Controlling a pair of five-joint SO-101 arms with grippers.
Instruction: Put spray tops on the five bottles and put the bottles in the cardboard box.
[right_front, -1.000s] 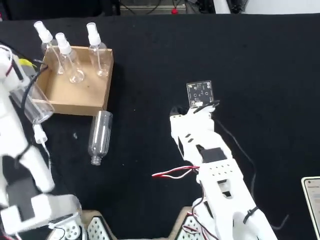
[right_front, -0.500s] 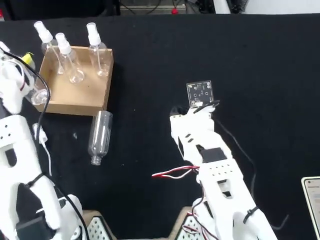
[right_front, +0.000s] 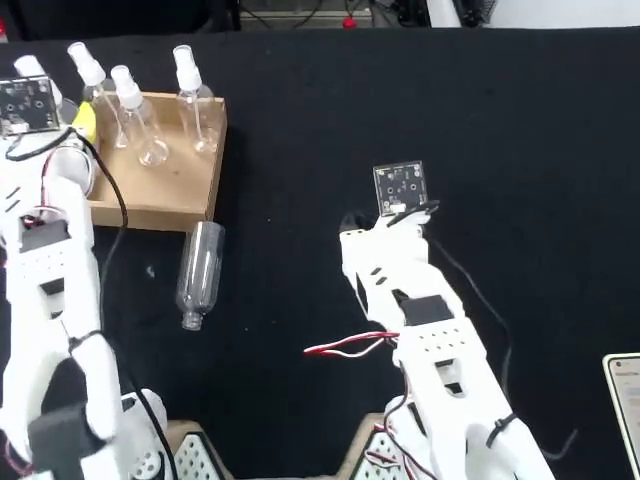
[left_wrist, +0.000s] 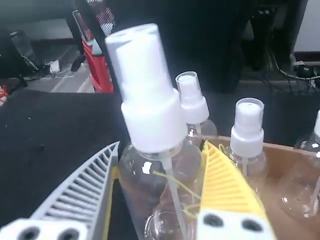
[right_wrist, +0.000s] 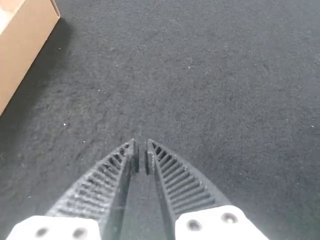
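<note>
1. The black surface carries everything.
2. The right arm lies mid-surface. We see the right claw clenched on nothing, tips almost touching, over bare cloth, well apart from the box.
3. The left arm stretches along the left edge up to the box.
4. The cardboard box sits at the far left. Inside it, three bottles stand upright, each with a spray top on.
5. The left claw is grasping a fourth bottle at the box's left wall. We cannot tell whether it is over the wall or inside.
6. A fifth bottle lies on its side just beside the box's near wall, uncapped, neck pointing away from the box.
7. The held bottle wears its white spray top.
</note>
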